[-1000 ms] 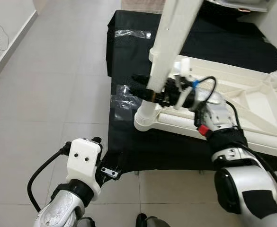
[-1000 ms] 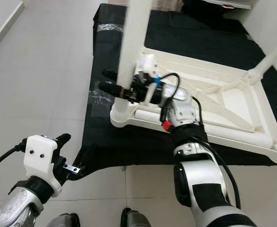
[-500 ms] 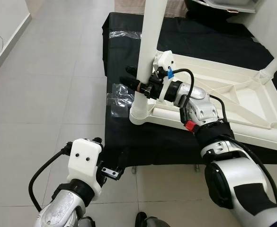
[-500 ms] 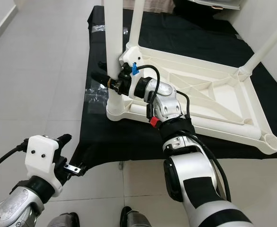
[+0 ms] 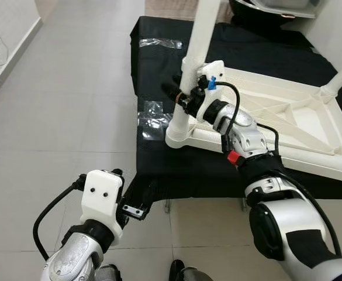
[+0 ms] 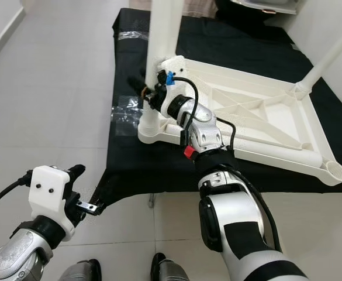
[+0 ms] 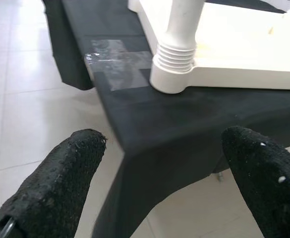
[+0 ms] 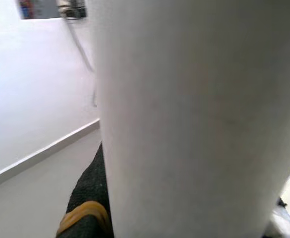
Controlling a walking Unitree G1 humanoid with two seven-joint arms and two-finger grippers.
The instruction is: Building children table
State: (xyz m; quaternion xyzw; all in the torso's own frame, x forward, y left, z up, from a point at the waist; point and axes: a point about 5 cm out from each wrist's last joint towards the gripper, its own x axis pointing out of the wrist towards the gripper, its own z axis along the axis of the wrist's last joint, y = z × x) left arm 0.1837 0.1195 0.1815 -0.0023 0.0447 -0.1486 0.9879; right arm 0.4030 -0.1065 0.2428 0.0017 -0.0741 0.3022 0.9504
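Two silver arms reach out over a pale tiled floor (image 5: 54, 117). On the left, the left hand (image 5: 137, 209) hangs low at the near corner of the black cloth-covered worktop (image 5: 159, 170), its two black fingers (image 7: 60, 183) spread wide apart and grasping nothing; through the gap between them the wrist view shows the cloth's edge and a ribbed white socket. A patch of clear tape (image 5: 153, 111) lies on the cloth just left of that socket. Moving right, the upturned white plastic children's table (image 5: 276, 123) lies on the worktop with its ribbed underside facing up. A round white table leg (image 5: 194, 58) stands upright in the near-left corner socket (image 5: 179, 137), rising out of the top of the picture. The right hand (image 5: 179, 96) is clenched around this leg a little above the socket, one black finger showing on the leg's left side, and the leg's white surface sits pressed close against the right wrist camera. At the far right, another white leg (image 5: 341, 76) leans up from the table's far corner.
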